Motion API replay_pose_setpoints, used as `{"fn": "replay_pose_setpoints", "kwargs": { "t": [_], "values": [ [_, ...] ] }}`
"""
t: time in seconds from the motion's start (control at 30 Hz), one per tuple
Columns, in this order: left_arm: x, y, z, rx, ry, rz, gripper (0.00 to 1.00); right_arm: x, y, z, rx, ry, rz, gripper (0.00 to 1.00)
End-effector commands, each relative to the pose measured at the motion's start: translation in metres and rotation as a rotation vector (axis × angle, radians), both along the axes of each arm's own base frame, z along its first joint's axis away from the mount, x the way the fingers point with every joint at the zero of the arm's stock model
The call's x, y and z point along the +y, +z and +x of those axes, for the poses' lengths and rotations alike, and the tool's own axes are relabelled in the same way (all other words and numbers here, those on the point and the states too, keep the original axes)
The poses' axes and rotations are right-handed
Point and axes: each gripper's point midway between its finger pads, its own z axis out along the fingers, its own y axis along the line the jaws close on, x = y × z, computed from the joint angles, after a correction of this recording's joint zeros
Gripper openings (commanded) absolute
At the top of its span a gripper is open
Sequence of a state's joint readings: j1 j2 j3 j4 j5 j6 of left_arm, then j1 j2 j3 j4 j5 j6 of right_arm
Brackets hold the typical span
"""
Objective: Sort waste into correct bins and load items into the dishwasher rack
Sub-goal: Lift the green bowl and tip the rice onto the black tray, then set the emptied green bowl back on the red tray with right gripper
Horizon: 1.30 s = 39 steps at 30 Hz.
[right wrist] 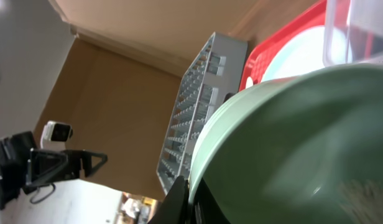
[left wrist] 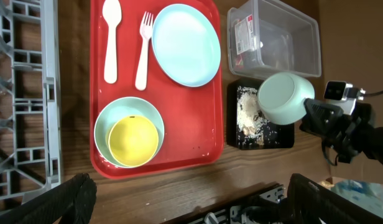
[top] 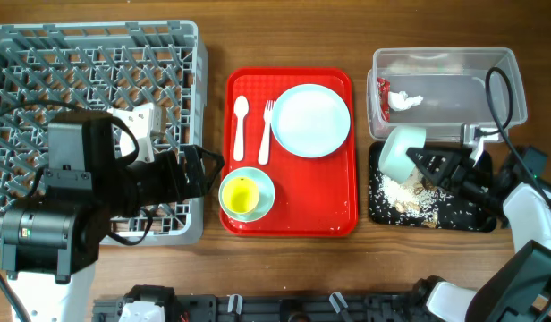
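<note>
Right pincer (top: 429, 164) grips a pale green bowl (top: 399, 150) by its rim, tipped on its side above the black tray (top: 477, 217), where rice scraps (top: 405, 192) lie. Left pincer (top: 213, 168) hangs open and empty beside the dishwasher rack (top: 43, 54).

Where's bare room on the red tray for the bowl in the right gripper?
The red tray is bare lower right, below the plate, right of the second bowl. Its upper half is crowded: spoon, fork, plate.
</note>
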<state>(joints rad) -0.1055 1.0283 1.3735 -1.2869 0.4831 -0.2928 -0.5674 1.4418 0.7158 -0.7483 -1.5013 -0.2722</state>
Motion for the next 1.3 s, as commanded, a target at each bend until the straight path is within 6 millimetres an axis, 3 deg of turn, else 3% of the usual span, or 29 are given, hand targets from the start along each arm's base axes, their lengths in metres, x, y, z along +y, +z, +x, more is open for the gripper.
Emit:
{"fn": "replay_pose_setpoints", "kwargs": {
  "t": [0.0,0.07,0.1,0.13,0.17,0.2,0.23,0.27,0.3,0.33,0.37,0.5,0.63,0.73,0.83,0.97,1.07,1.13,1.2,1.23,1.27],
  "values": [
    [-0.002,0.007,0.000,-0.020,-0.007,-0.006,1.00,0.001,0.028,-0.001,-0.044,0.011,0.101,0.04],
    [-0.002,0.007,0.000,-0.020,-0.007,-0.006,1.00,0.000,0.022,0.000,0.059,-0.002,0.107,0.04],
    [-0.002,0.007,0.000,-0.020,-0.007,-0.006,1.00,0.003,0.030,-0.003,0.022,0.010,0.124,0.04],
    [-0.002,0.007,0.000,-0.020,-0.007,-0.006,1.00,0.001,0.015,-0.001,0.056,-0.015,0.019,0.04],
    [-0.002,0.007,0.000,-0.020,-0.007,-0.006,1.00,-0.010,-0.020,0.002,0.300,-0.105,-0.076,0.04],
    [-0.002,0.007,0.000,-0.020,-0.007,-0.006,1.00,0.005,0.009,-0.008,0.170,-0.027,0.034,0.04],
    [-0.002,0.007,0.000,-0.020,-0.007,-0.006,1.00,0.011,0.026,-0.014,0.037,0.003,0.044,0.04],
    [-0.002,0.007,0.000,-0.020,-0.007,-0.006,1.00,0.002,0.002,-0.010,0.097,-0.033,-0.102,0.04],
    [-0.002,0.007,0.000,-0.020,-0.007,-0.006,1.00,-0.010,-0.023,-0.007,0.293,-0.108,-0.150,0.04],
    [-0.002,0.007,0.000,-0.020,-0.007,-0.006,1.00,-0.005,-0.017,-0.010,0.294,-0.092,-0.109,0.04],
    [-0.002,0.007,0.000,-0.020,-0.007,-0.006,1.00,0.008,0.007,-0.016,0.149,-0.025,-0.051,0.04],
    [-0.002,0.007,0.000,-0.020,-0.007,-0.006,1.00,0.041,0.036,-0.036,0.049,0.067,-0.119,0.04],
    [-0.002,0.007,0.000,-0.020,-0.007,-0.006,1.00,0.087,0.053,-0.056,0.013,0.167,-0.445,0.04],
    [-0.002,0.007,0.000,-0.020,-0.007,-0.006,1.00,0.102,0.051,-0.060,0.052,0.043,-0.752,0.04],
    [-0.002,0.007,0.000,-0.020,-0.007,-0.006,1.00,0.128,0.028,-0.069,0.067,0.088,-0.898,0.04],
    [-0.002,0.007,0.000,-0.020,-0.007,-0.006,1.00,0.177,-0.033,-0.063,0.125,0.200,-1.094,0.04],
    [-0.002,0.007,0.000,-0.020,-0.007,-0.006,1.00,0.186,-0.088,-0.047,0.233,0.186,-1.209,0.04],
    [-0.002,0.007,0.000,-0.020,-0.007,-0.006,1.00,0.189,-0.109,-0.042,0.272,0.188,-1.234,0.05],
    [-0.002,0.007,0.000,-0.020,-0.007,-0.006,1.00,0.195,-0.115,-0.043,0.262,0.228,-1.233,0.19],
    [-0.002,0.007,0.000,-0.020,-0.007,-0.006,1.00,0.193,-0.114,-0.041,0.261,0.216,-1.239,0.39],
    [-0.002,0.007,0.000,-0.020,-0.007,-0.006,1.00,0.195,-0.109,-0.040,0.244,0.209,-1.222,0.45]
  ]
}}
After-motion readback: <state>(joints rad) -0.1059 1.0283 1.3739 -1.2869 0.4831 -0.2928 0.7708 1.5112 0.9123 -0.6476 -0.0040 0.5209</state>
